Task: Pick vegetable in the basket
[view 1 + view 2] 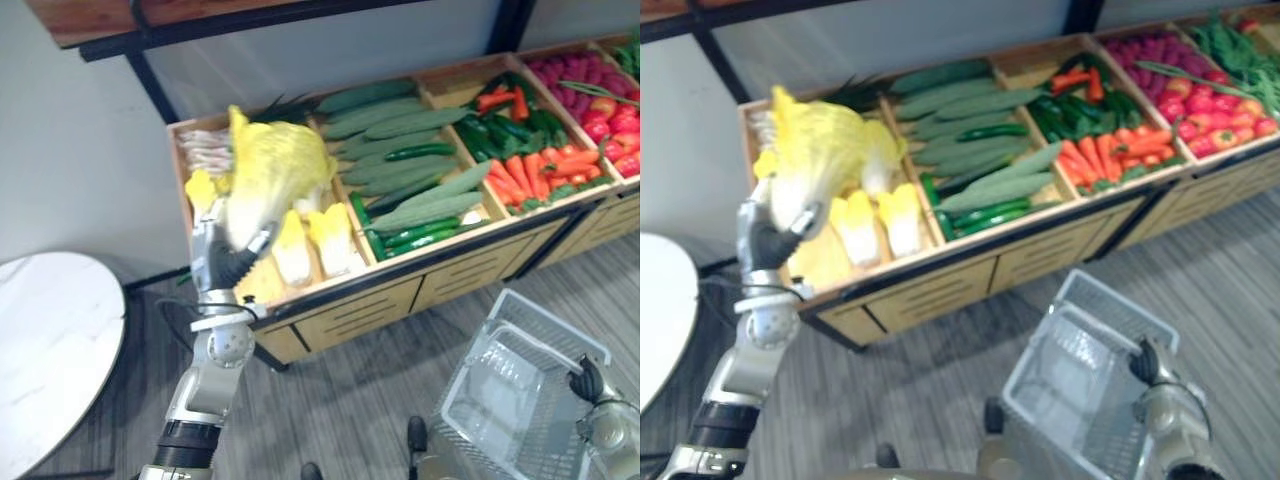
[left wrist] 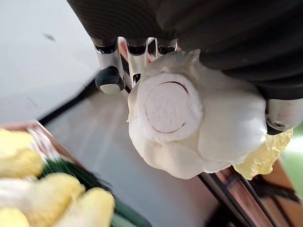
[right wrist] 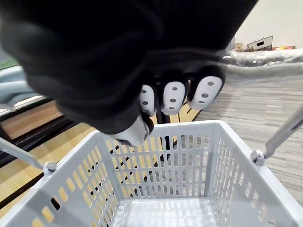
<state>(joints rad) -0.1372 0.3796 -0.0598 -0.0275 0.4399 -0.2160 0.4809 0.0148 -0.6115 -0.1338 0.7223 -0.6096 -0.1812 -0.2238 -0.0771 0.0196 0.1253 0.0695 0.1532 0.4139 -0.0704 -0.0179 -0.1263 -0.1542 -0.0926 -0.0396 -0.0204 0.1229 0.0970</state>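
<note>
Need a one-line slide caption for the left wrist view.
Left hand clamped round a pale cabbage, cut base facing the camera, with other yellow cabbages beyond.

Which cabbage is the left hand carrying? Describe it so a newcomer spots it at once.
Find the long wooden produce stand, then its leftmost compartment of pale cabbages. The cabbage is held above that bin, white base gripped in the left hand. Its neighbours lie flat in the bin; this one is aloft, yellow leaves uppermost.
</note>
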